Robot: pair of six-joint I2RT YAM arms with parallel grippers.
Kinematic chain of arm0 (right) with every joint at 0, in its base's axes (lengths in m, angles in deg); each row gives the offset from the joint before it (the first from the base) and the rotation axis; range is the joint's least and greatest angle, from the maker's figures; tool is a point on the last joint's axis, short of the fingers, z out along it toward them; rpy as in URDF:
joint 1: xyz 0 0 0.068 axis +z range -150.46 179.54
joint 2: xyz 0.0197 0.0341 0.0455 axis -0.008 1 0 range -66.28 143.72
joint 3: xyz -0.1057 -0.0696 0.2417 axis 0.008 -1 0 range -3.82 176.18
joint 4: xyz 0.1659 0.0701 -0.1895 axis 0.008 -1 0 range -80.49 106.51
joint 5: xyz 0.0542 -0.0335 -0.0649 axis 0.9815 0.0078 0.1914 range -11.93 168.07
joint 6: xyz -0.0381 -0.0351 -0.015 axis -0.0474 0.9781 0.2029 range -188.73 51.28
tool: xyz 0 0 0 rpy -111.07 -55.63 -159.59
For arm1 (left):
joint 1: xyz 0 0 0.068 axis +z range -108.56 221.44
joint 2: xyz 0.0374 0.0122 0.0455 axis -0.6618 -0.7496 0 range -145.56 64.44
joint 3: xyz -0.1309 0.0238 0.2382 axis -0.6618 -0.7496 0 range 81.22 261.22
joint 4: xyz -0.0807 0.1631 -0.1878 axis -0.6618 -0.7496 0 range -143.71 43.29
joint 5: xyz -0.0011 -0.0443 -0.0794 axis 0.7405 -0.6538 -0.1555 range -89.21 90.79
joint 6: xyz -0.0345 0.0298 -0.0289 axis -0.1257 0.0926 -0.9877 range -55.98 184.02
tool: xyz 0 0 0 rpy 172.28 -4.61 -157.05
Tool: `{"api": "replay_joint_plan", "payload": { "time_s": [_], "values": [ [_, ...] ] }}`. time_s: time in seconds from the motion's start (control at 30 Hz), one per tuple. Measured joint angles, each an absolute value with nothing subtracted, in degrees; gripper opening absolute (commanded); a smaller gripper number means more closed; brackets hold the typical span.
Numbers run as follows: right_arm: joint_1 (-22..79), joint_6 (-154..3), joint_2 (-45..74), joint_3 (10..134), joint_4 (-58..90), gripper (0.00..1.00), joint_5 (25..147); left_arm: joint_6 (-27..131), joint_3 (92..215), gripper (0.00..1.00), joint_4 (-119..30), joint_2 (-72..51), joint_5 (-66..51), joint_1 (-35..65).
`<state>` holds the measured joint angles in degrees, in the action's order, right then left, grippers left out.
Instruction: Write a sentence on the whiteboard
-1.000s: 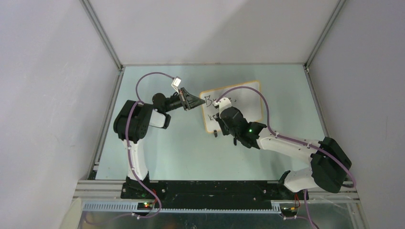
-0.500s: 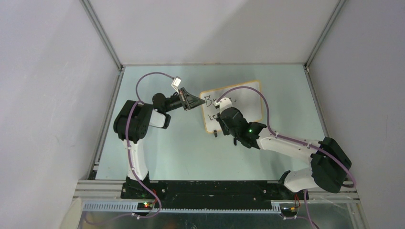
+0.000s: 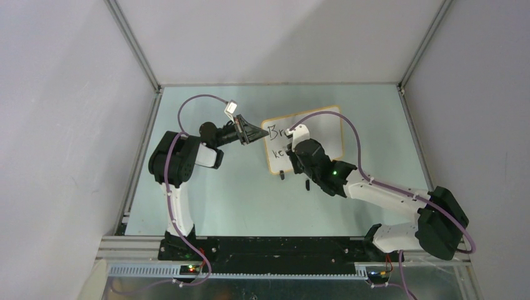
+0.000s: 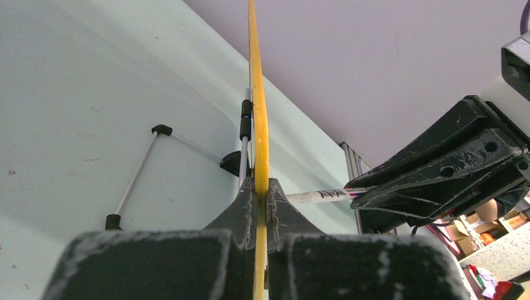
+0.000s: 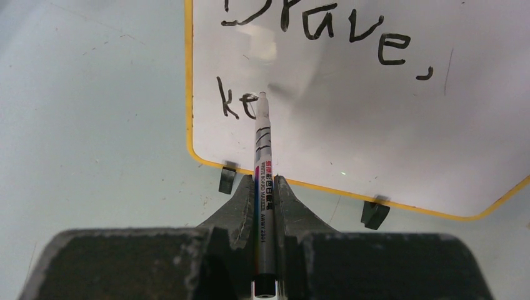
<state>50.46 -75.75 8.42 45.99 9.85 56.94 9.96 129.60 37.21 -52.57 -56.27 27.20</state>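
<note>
On the tabletop (image 3: 212, 200), toward 12 o'clock: the whiteboard (image 3: 325, 134) stands propped on its clip feet (image 5: 226, 179), its writing face turned to my right arm and a thin wire stand (image 4: 136, 175) behind it.
Left claw (image 4: 257, 187): pinched tight on the board's orange frame at its 9 o'clock edge, steadying it, with nothing else in its grasp.
Right claw (image 5: 265, 181): closed around a slim marker (image 5: 263, 156), the barrel running straight out between the fingers and the tip aimed at the board.
Sentence (image 5: 325, 28): "Brave," fills the upper line. Below it, at 8 o'clock on the board, only "ke" is down so far.
Marker tip: it sits right at the end of the "e". I cannot tell whether it presses the surface or hangs just off it.
What just changed: over the last second my right claw has mainly risen a little, hardly moving sideways, uncovering more of the upper line in the overhead view. The left arm has not budged.
What that means: I read this as part of writing the second line, letter by letter. The job looks well short of finished, since that line has barely begun.
Watch for: the left clamp must hold firm, or pen pressure could tip the board back.
</note>
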Motion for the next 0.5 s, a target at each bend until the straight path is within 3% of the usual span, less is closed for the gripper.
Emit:
{"api": "replay_joint_plan", "payload": {
  "time_s": [0.5],
  "values": [
    [48.8, -75.8, 9.4, 45.7, 10.2, 0.0, 57.9, 10.0, 129.6, 0.0, 37.2, -52.6, -56.3, 27.2]
  ]
}}
